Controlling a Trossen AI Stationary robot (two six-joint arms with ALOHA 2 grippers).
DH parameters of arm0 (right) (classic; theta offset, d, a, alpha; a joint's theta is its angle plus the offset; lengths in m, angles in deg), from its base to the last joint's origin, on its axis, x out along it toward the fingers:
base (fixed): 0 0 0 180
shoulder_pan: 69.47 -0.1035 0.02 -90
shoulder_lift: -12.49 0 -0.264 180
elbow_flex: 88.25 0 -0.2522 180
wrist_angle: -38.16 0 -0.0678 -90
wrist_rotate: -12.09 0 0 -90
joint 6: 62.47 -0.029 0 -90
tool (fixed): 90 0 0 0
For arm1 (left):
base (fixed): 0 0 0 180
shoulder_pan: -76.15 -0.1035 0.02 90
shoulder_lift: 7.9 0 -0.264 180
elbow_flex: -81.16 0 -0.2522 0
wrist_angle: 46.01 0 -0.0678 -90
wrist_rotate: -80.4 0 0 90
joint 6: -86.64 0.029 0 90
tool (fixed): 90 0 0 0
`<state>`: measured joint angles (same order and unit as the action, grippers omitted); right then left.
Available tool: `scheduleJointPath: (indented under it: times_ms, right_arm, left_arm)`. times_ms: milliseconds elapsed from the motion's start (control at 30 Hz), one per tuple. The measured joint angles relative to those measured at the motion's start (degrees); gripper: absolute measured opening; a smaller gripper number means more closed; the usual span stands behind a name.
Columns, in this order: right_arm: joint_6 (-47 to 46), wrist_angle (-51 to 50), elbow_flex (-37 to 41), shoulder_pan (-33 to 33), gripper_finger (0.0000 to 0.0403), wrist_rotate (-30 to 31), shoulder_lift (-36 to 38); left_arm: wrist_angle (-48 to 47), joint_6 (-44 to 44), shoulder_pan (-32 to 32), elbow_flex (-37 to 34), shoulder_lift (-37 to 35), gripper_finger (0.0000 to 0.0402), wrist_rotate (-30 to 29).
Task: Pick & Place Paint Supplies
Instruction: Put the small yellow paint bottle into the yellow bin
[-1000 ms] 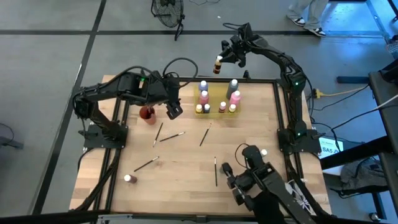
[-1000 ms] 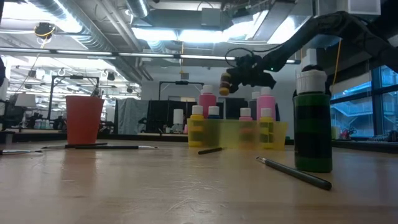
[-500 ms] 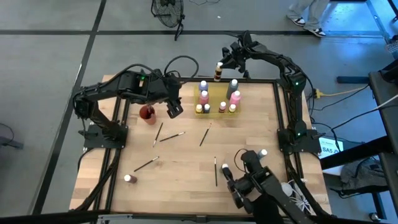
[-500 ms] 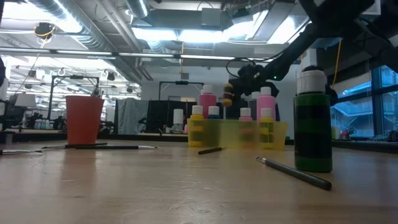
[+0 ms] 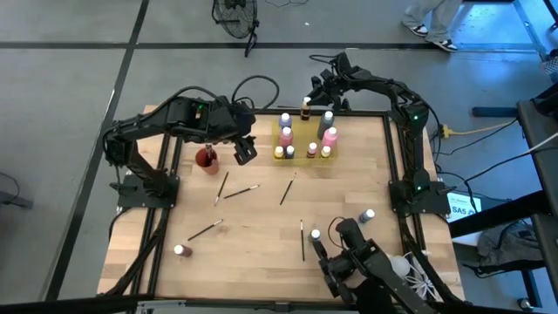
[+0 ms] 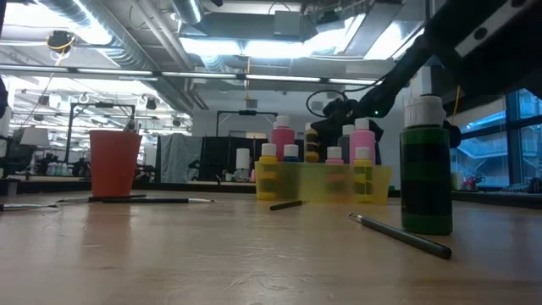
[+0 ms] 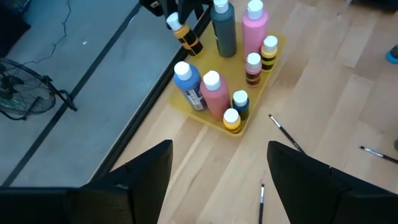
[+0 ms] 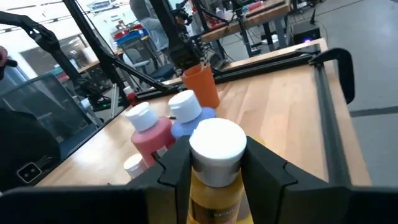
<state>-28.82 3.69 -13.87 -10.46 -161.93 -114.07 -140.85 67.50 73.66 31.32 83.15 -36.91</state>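
A yellow tray (image 5: 305, 146) at the table's far side holds several white-capped paint bottles, pink, blue, grey and small yellow ones (image 7: 214, 93). My right gripper (image 5: 310, 98) is shut on a small yellow-and-dark striped bottle (image 5: 306, 106) just past the tray's far edge; this bottle also shows in the left wrist view (image 7: 186, 38) and the low view (image 6: 312, 142). My left gripper (image 5: 243, 153) is open and empty beside a red cup (image 5: 207, 159). Several thin brushes (image 5: 286, 190) lie flat on the wood. My right gripper pinches the striped bottle between its two fingers (image 8: 177, 168), on the body just below the white cap (image 8: 217, 144). The fingers reach in nearly level. The bottle is tilted, cap up, its lower end by the tray's far edge; whether it touches anything I cannot tell.
A green bottle (image 6: 426, 165) stands near the front right, with one other white-capped bottle (image 5: 367, 215) (image 5: 315, 235) there and a tiny one (image 5: 180, 250) at front left. A dark device (image 5: 362, 262) sits at the near edge. Bare wood lies mid-table.
My right gripper has come down and toward the table's near edge with the striped bottle, from above and beyond the far rail to the level of the bottles in the tray.
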Motion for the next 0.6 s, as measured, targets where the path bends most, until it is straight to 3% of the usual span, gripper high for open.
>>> scheduleJointPath:
  times_ms: [133,600]
  right_arm:
    - [0.27,-0.07,1.14,0.01,0.011,0.86,-0.01]
    - [7.33,-8.11,1.64,-2.17,0.011,12.28,0.15]
  left_arm:
    - [0.39,0.87,-0.42,0.0,0.02,0.0258,0.0]
    - [0.55,1.95,-2.66,0.0,0.02,0.0258,1.55]
